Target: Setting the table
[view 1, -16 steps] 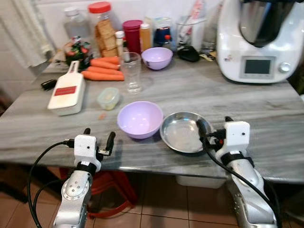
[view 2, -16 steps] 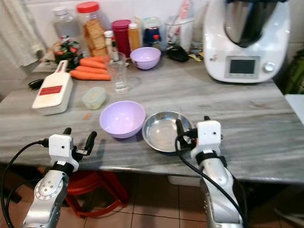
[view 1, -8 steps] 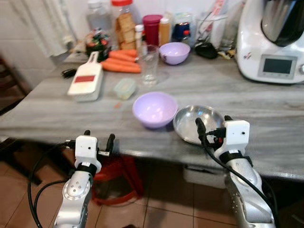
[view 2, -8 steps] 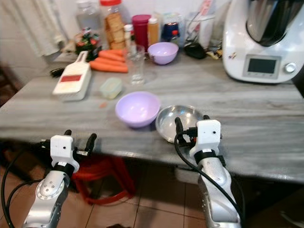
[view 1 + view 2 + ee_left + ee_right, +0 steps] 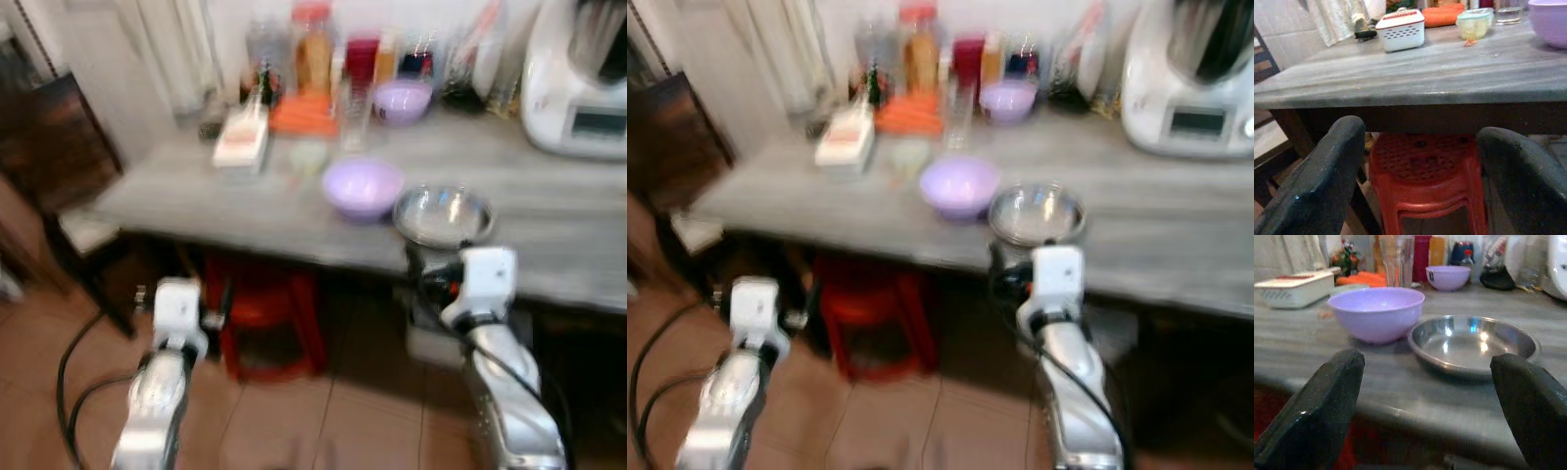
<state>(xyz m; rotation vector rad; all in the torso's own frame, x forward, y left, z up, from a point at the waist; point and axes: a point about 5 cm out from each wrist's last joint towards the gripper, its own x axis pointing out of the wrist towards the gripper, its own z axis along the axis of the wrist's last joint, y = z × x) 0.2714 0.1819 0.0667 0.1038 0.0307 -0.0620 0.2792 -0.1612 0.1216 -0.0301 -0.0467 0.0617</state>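
A lilac bowl (image 5: 362,186) and a shallow steel plate (image 5: 443,215) sit side by side near the front edge of the grey table (image 5: 196,201). A second lilac bowl (image 5: 402,100) and a clear glass (image 5: 355,103) stand further back. My right gripper (image 5: 1427,357) is open, held just short of the table edge and facing the steel plate (image 5: 1474,345) and the lilac bowl (image 5: 1376,313). My left gripper (image 5: 1420,132) is open and empty, a little higher than the tabletop and in front of it. The eye views are blurred.
A white box grater (image 5: 240,142), carrots (image 5: 304,113), a small lidded tub (image 5: 309,155) and several jars crowd the table's back left. A white kitchen machine (image 5: 578,88) stands at the back right. A red stool (image 5: 1425,166) is under the table, and dark furniture (image 5: 54,147) is on the left.
The whole picture has pulled back and blurred, so the camera has moved away from the table. Both grippers stay open and now sit in front of the table edge.
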